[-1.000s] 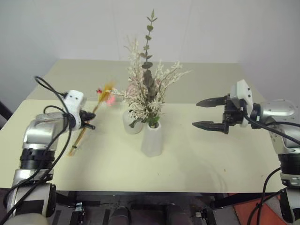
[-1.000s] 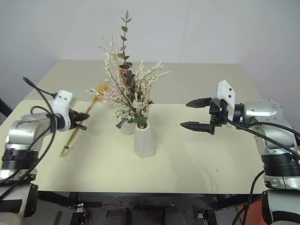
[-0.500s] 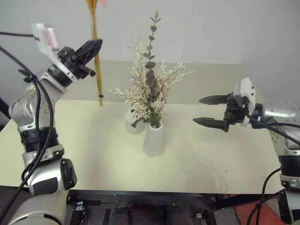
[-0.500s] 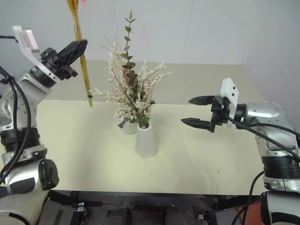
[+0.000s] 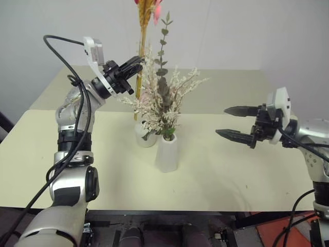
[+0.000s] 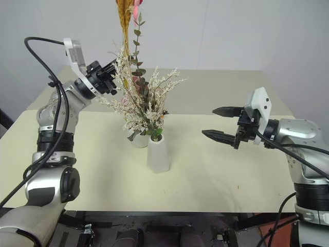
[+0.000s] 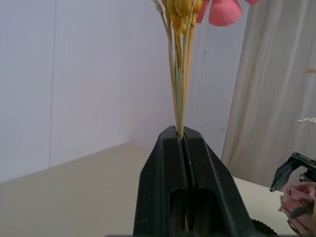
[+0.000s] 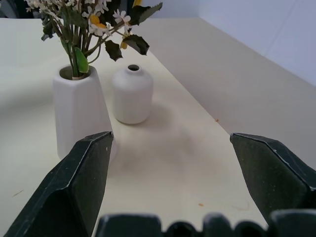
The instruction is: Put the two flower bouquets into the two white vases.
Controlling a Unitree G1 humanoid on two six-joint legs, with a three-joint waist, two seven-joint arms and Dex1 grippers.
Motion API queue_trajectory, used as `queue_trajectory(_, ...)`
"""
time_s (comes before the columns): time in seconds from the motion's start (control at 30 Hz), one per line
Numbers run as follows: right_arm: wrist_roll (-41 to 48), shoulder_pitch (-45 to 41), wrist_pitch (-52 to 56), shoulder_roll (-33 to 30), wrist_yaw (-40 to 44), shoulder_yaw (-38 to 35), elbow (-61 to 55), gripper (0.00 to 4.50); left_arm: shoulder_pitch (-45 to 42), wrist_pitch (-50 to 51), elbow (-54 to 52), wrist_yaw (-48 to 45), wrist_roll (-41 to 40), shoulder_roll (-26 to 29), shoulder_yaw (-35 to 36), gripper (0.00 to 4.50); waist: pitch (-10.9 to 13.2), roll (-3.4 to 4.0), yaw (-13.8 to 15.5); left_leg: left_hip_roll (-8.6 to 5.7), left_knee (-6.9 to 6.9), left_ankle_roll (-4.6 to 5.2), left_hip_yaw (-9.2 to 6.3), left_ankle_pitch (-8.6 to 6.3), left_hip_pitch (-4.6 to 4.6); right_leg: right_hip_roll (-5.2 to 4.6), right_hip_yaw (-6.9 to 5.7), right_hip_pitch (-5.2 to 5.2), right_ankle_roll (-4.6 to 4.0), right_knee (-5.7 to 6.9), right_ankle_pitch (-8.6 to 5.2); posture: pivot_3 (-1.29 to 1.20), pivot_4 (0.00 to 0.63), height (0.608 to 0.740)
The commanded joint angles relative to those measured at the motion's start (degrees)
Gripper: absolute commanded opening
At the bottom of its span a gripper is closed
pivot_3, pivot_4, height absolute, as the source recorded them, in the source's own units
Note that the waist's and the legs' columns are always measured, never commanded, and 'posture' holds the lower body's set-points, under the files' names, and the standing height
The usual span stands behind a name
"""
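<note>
— Looking at your worktop, what's done?
— Tall vase holds the bushy bouquet; short vase behind is empty. Right gripper spread; left gripper pinches the straw bunch above.

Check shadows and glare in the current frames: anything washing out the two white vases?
Right wrist view: soft, faint shadows on the cream table beside the short rounded white vase and the taller tapered white vase, no glare on either. Left eye view: even light; the slim yellow-orange straw bunch runs off the top edge. Left wrist view: left gripper dark against the pale wall.
</note>
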Motion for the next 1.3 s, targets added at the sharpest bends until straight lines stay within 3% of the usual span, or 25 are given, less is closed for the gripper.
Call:
queue_trajectory(0.03, 1.8, 0.0, 0.7, -1.1, -0.7, -2.8, -2.4, 4.5, -1.8, -3.2, 1.0, -1.7, 0.7, -0.9, -0.3, 0.04, 0.0, 0.0, 0.1, 0.0, 0.0, 0.0, 0.0, 0.0, 0.0, 0.0, 0.0, 0.0, 0.03, 0.0, -0.02, 0.0, 0.15, 0.74)
queue_trajectory(0.63, 3.4, 1.8, 1.7, -1.7, -3.0, -3.4, -4.9, 4.5, -4.7, -11.5, 11.0, -1.7, 5.0, -5.9, -1.0, 0.04, 0.0, 0.0, 0.1, -0.03, 0.01, 0.0, -0.04, 0.0, 0.01, -0.02, -0.01, 0.06, 0.19, -0.04, -0.09, 0.0, 0.15, 0.74)
queue_trajectory(1.3, 4.0, 1.8, 3.0, -1.7, -3.9, -3.7, -5.7, 4.5, -2.0, -10.3, 8.7, -2.4, 5.2, -5.8, -0.9, 0.04, 0.0, 0.0, 0.0, -0.03, 0.01, 0.0, -0.06, 0.0, 0.04, -0.01, 0.0, 0.1, 0.22, -0.03, -0.1, 0.0, 0.15, 0.74)
